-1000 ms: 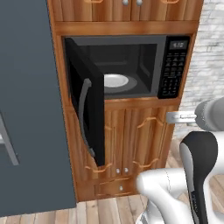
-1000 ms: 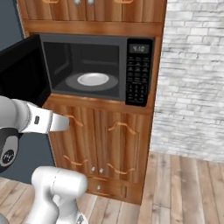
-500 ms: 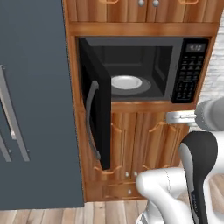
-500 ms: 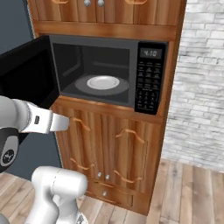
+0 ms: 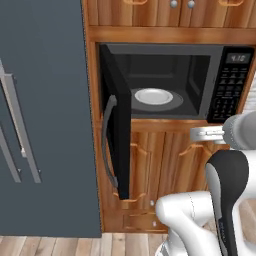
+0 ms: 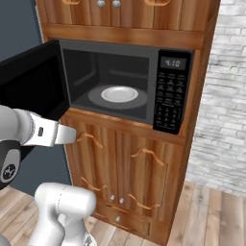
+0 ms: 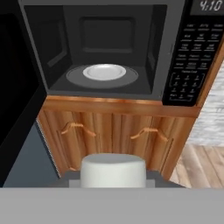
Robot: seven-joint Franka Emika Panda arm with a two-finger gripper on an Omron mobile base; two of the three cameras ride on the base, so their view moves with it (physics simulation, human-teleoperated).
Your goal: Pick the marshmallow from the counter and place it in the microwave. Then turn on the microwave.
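Observation:
The marshmallow (image 7: pixel 113 168), a whitish stubby lump, sits at the bottom of the hand view with my gripper (image 7: pixel 113 180) shut on it; a grey part of the gripper shows beneath it. Ahead and above stands the microwave (image 7: pixel 175 52), with its door (image 5: pixel 116 125) swung open to the left. Inside it a white plate (image 7: pixel 104 71) lies on the turntable. The keypad (image 6: pixel 169 98) and display are on its right side. My hand hovers in front of the cabinet doors, below the oven's opening. The counter is out of view.
Wooden cabinet doors (image 5: pixel 165 165) with curved handles sit under the microwave. A tall dark grey fridge (image 5: pixel 45 125) with long handles stands to the left. A pale brick wall (image 6: pixel 226 96) and wooden floor (image 6: pixel 211 216) lie to the right.
The base has driven closer and sideways, so the microwave looks larger and further right in both base views. The grip on the marshmallow is the same.

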